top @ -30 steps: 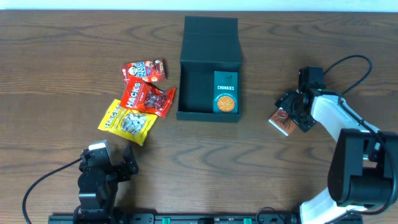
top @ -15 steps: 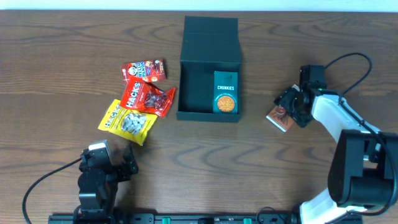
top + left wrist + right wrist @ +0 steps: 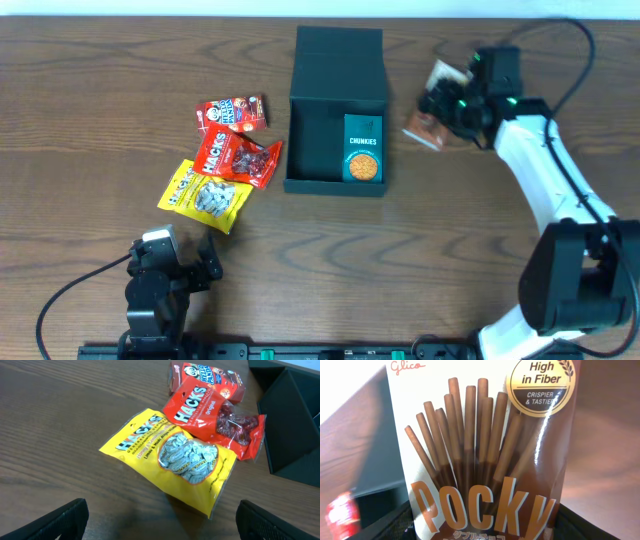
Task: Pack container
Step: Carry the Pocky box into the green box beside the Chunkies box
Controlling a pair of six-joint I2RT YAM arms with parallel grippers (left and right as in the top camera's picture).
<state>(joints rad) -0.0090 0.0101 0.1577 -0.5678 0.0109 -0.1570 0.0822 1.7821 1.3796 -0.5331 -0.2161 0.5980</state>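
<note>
Right gripper (image 3: pixel 455 100) is clamped on a Pocky box (image 3: pixel 480 460), its two fingers pressing the lower sides of the carton, which fills the wrist view with its chocolate sticks and "High in Fiber" badge. From overhead the box sits tilted in the grip, just right of the container (image 3: pixel 290 140), level with the hinge between body and lid and not touching either.

That dark teal container stands open on the wooden table (image 3: pixel 100 60), its flat lid folded back on the far side. Inside, against its right wall, lies a teal Chunkies carton (image 3: pixel 362 148); the left part of the interior shows only the dark floor.

Left of the container are three snacks. A red Hello Panda box (image 3: pixel 232 112) lies farthest back, a red Hacks pouch (image 3: pixel 237 158) just beside the container's left wall, and a yellow Hacks pouch (image 3: pixel 205 195) partly under the red one.

Left gripper (image 3: pixel 160 510) rests well apart from the container toward the near-left, fingers spread wide and holding nothing, facing the yellow pouch.
</note>
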